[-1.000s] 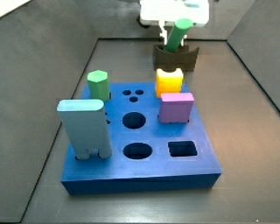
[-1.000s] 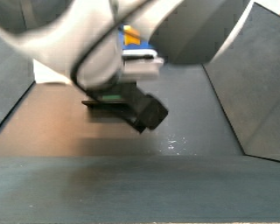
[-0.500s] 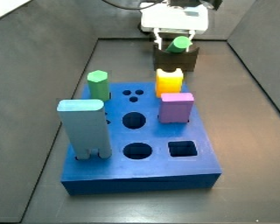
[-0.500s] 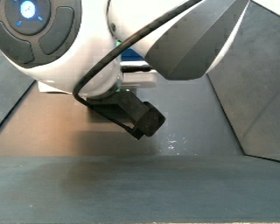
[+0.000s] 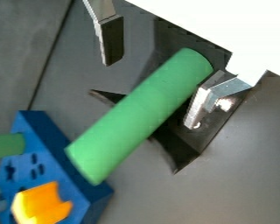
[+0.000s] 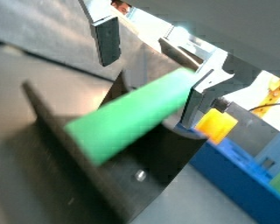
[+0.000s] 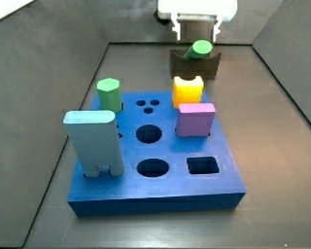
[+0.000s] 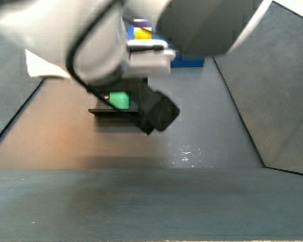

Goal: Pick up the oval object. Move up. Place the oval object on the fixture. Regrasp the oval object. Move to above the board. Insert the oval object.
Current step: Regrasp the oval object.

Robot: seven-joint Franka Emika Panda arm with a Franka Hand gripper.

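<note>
Placement appears done: oval object (image 7: 201,48) is rested on fixture (image 7: 197,66), upper centre, end effector (image 5: 154,63) spread wide, released. Regrasp and insertion into board (image 7: 158,185) are left.

A smooth light-green oval object (image 5: 136,118) rests tilted in the notch of the dark fixture (image 6: 95,149). The open gripper (image 5: 160,66) straddles it without touching. The blue board (image 7: 155,160) lies just beside the fixture.
</note>
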